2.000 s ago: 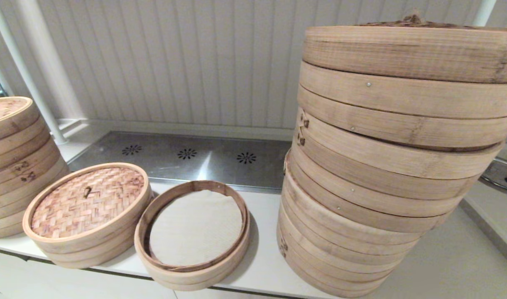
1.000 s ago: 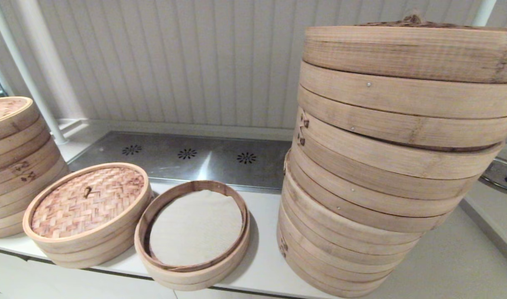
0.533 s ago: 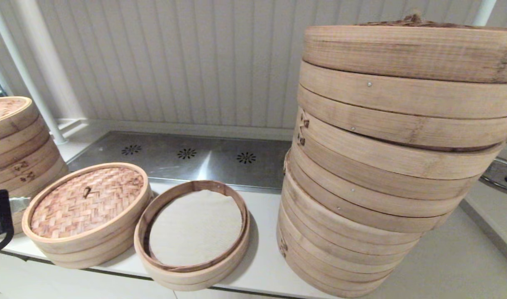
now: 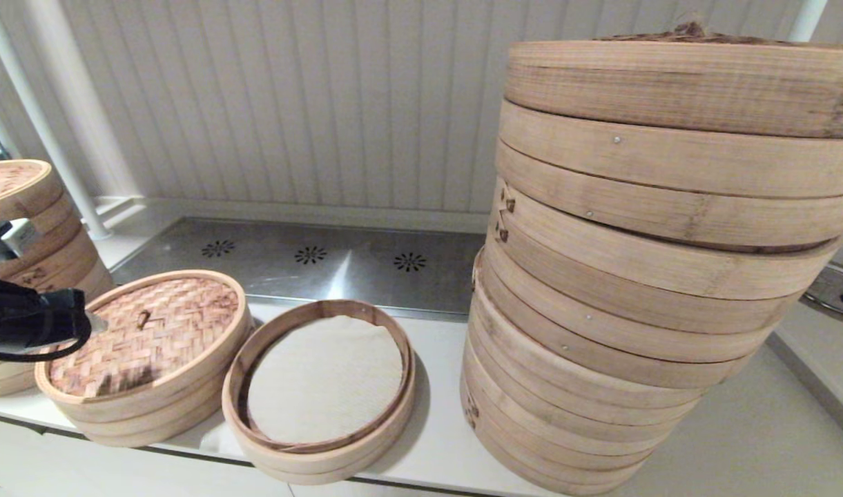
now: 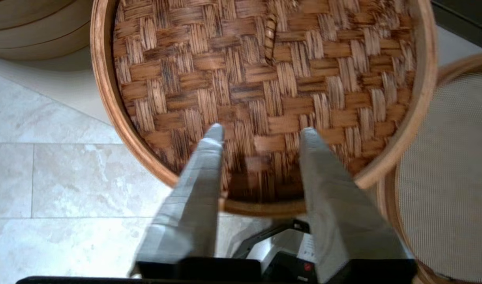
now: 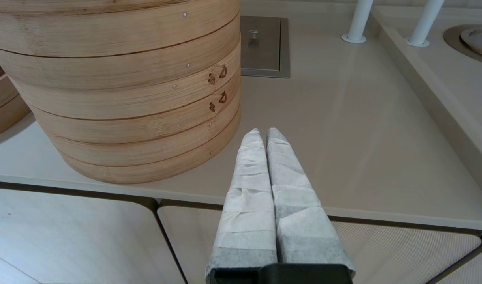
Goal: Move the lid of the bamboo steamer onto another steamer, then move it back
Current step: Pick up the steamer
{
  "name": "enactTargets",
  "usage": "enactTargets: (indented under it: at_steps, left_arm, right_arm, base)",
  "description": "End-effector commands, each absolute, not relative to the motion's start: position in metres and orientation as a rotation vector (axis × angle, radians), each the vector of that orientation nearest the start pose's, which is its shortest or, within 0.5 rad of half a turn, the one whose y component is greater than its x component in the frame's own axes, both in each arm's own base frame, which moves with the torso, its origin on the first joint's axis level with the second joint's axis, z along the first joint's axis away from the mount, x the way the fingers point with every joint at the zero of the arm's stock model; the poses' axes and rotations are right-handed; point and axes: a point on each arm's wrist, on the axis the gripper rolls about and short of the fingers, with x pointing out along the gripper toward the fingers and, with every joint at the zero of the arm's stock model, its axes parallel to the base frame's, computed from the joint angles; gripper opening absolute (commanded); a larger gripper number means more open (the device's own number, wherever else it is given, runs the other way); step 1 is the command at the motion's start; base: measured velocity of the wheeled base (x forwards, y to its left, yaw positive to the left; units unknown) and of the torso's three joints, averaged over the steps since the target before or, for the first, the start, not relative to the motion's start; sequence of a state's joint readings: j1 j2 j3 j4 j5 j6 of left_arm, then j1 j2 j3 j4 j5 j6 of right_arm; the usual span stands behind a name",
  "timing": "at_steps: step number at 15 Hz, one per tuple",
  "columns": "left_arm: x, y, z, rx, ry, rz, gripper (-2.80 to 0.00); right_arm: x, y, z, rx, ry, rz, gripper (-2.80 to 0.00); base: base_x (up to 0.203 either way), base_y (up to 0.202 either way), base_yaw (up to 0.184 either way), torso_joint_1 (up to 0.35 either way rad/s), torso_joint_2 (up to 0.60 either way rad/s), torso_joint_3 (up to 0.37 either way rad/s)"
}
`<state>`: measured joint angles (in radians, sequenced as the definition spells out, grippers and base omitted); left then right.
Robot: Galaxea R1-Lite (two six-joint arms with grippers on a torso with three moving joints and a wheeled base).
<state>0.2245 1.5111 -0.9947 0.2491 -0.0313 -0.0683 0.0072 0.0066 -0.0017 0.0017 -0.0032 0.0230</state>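
left hand (image 5: 260, 132) – about half open | above bamboo steamer lid (image 4: 143, 333) – near edge

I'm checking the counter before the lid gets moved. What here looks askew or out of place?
The huge stack on the right leans: its tiers are offset, not flush. The white liner sits slightly tilted in the open steamer. The bamboo steamer lid sits square, with the left hand open above it.

No words or numbers can be read anywhere. The big steamer stack (image 6: 118, 90) next to the right claw (image 6: 263, 134) has small dark burnt marks on its side, but they are just shapes, not letters.
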Motion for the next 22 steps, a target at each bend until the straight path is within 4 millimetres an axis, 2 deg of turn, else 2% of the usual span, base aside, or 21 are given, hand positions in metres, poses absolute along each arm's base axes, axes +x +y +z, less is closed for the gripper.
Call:
enactTargets:
  at_steps: [1,4,10,17,21,22]
  left_arm:
    - [0.256,0.059,0.197,-0.169,0.799,0.214,0.0]
    - [0.277,0.063,0.191,-0.17,0.814,0.219,0.0]
    - [0.297,0.067,0.173,-0.211,0.824,0.225,0.0]
    - [0.314,0.069,0.162,-0.219,0.837,0.223,0.0]
    - [0.318,0.069,0.164,-0.219,0.826,0.222,0.0]
    - [0.317,0.068,0.164,-0.218,0.826,0.221,-2.8]
  right_arm:
    - [-0.022,0.0,0.076,0.023,0.008,0.005,-2.8]
    - [-0.022,0.0,0.076,0.023,0.008,0.006,-2.8]
    - [-0.022,0.0,0.076,0.023,0.008,0.005,-2.8]
    - [-0.022,0.0,0.076,0.023,0.008,0.005,-2.8]
    - [-0.022,0.0,0.076,0.023,0.008,0.005,-2.8]
    - [-0.022,0.0,0.076,0.023,0.008,0.005,-2.8]
  base:
    - [0.0,0.0,0.0,0.0,0.0,0.0]
    - [0.0,0.0,0.0,0.0,0.0,0.0]
    - [0.0,0.0,0.0,0.0,0.0,0.0]
    - [0.0,0.0,0.0,0.0,0.0,0.0]
    - [0.0,0.0,0.0,0.0,0.0,0.0]
    - [0.0,0.0,0.0,0.0,0.0,0.0]
